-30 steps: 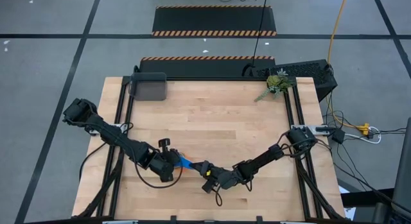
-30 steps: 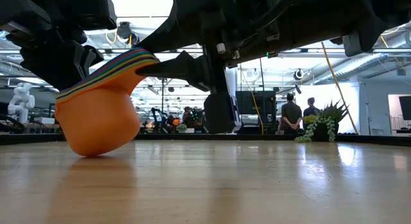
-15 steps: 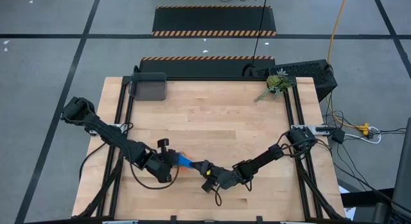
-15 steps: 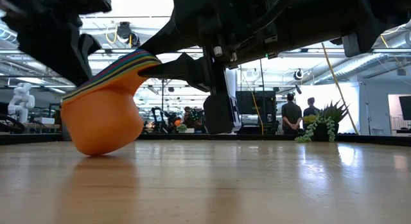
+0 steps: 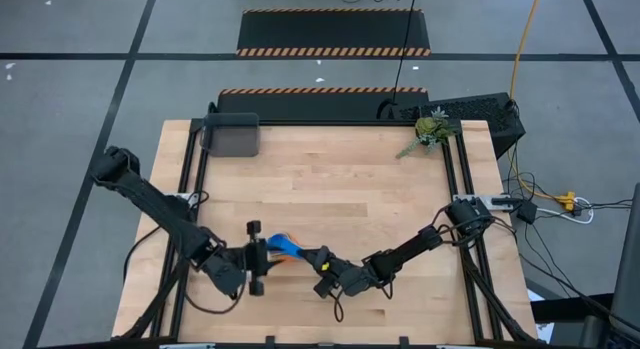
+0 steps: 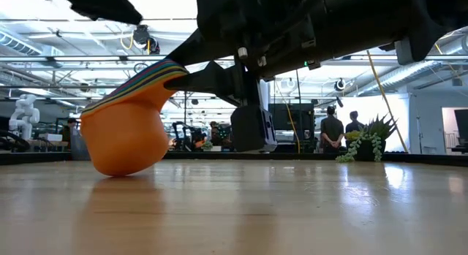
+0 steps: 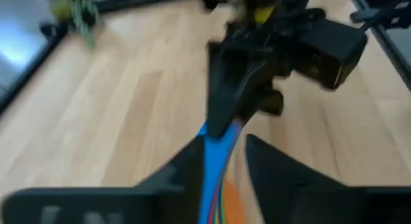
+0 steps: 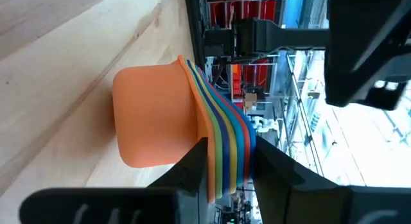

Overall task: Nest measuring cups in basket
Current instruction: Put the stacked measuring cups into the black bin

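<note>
The measuring cups (image 5: 285,248) are nested in one stack, orange outermost (image 6: 124,138), with blue, green, yellow and red rims layered above it. My right gripper (image 8: 232,147) is shut on the stack near the table's front middle. My left gripper (image 5: 262,257) stands open just left of the stack and above it (image 6: 95,3), touching nothing. In the left wrist view its fingers (image 7: 186,169) flank the line of the blue handles (image 7: 221,153). The dark grey basket (image 5: 232,137) sits at the far left of the table. My right gripper pinches the fanned stack of flat handles (image 8: 225,131) between its two fingers. The fingers come in nearly level from the table's right (image 6: 212,72). The stack is tilted, handles raised, and the orange cup's rounded bottom (image 6: 117,169) rests on the table.
A green plant sprig (image 5: 432,129) stands at the table's far right corner, next to a black box. Bare wood lies between the stack and the basket. People stand in the room beyond the table (image 6: 333,131).
My left gripper has let go of the stack's rim, risen and drawn back toward the table's left and near edge, tipping up toward level. The stack, still in my right gripper, has shifted slightly and stays tilted with the orange bottom on the table.
</note>
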Robot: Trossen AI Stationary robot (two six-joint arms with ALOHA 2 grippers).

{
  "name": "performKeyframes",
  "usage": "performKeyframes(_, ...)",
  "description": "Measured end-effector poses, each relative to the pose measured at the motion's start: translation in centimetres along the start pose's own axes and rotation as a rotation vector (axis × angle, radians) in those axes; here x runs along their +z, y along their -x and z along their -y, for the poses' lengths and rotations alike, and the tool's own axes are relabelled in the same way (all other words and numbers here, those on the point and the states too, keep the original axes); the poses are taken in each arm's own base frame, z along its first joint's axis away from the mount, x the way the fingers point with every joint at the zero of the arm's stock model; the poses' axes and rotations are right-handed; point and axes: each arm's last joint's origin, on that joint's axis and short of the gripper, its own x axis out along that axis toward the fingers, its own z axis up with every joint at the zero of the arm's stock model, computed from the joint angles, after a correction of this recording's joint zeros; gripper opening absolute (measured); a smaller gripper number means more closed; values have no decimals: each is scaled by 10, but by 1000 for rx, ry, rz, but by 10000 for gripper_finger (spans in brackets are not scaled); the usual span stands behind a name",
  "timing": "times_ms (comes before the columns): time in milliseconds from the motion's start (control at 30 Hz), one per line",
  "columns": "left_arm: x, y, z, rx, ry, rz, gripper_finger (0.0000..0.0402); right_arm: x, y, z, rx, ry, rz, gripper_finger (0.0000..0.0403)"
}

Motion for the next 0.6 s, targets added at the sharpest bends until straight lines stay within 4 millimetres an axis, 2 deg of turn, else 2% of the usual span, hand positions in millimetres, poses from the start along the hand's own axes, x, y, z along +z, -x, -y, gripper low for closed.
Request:
performKeyframes(167, -8, -14, 17, 118, -98, 53, 245, 0, 0, 0, 0, -23, -1, 72)
performKeyframes(300, -24, -33, 26, 200, -137, 20, 315, -1, 0, 0, -5, -31, -18, 72)
performKeyframes(433, -37, -49, 35, 237, -152, 7, 332, -1, 0, 0, -11, -50, -39, 72)
performKeyframes(600, -46, -61, 39, 291, -165, 14, 304, -2, -1, 0, -13, -66, -46, 72)
